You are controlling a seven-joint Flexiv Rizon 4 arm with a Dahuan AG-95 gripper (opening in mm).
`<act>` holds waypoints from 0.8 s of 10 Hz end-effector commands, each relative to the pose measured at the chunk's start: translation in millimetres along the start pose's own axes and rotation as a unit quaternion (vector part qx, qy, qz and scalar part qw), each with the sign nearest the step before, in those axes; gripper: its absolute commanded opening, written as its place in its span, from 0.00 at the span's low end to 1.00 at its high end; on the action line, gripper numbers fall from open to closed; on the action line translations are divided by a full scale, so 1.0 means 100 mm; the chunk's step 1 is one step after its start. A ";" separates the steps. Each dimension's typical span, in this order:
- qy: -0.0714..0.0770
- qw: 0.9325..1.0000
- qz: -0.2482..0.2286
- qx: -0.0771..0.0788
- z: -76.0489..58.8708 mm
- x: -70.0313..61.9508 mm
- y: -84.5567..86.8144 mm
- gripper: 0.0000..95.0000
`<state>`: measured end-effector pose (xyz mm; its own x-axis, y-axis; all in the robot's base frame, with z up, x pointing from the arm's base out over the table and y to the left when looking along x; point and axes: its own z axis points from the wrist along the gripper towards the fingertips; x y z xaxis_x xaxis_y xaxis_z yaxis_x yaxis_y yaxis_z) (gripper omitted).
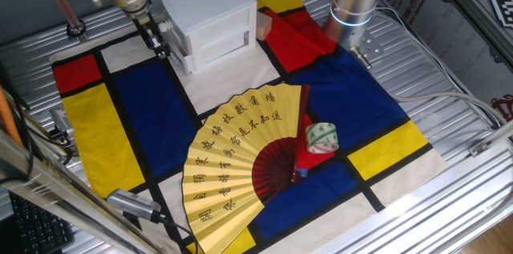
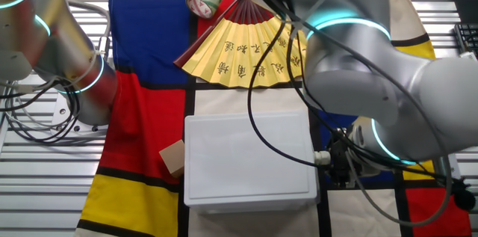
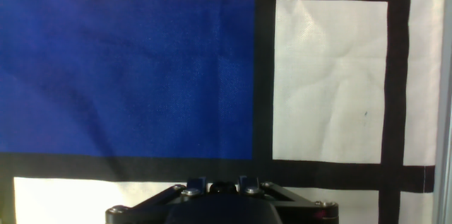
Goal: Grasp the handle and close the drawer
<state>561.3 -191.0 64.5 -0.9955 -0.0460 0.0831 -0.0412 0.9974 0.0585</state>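
The small white cabinet (image 1: 210, 6) stands at the back of the chequered cloth; the other fixed view (image 2: 250, 158) shows it from above. Its drawer front (image 1: 183, 50) faces my gripper and looks level with the cabinet body. A small white nub, the handle (image 2: 322, 158), sticks out of that side. My gripper (image 1: 158, 46) hangs next to that side, fingers pointing down, close by the handle (image 2: 337, 164). The hand view shows only cloth below; the fingertips (image 3: 198, 181) stand close together with no handle between them.
An open yellow fan (image 1: 240, 150) lies mid-cloth with a green-and-white roll (image 1: 321, 138) beside it. A small cardboard box (image 2: 173, 158) sits against the cabinet's far side. A second arm (image 1: 357, 2) stands at the back right. Metal table slats surround the cloth.
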 end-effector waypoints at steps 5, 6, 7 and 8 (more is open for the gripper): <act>-0.009 1.000 -0.001 0.008 -0.01 0.03 0.00 0.00; -0.008 1.000 0.001 0.007 -0.01 0.03 0.00 0.00; -0.009 1.000 -0.001 0.006 -0.01 0.03 0.00 0.00; -0.013 1.000 -0.003 0.008 -0.01 0.03 0.00 0.00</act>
<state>556.8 -190.5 66.2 -0.9969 -0.0505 0.0607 -0.0474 0.9975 0.0524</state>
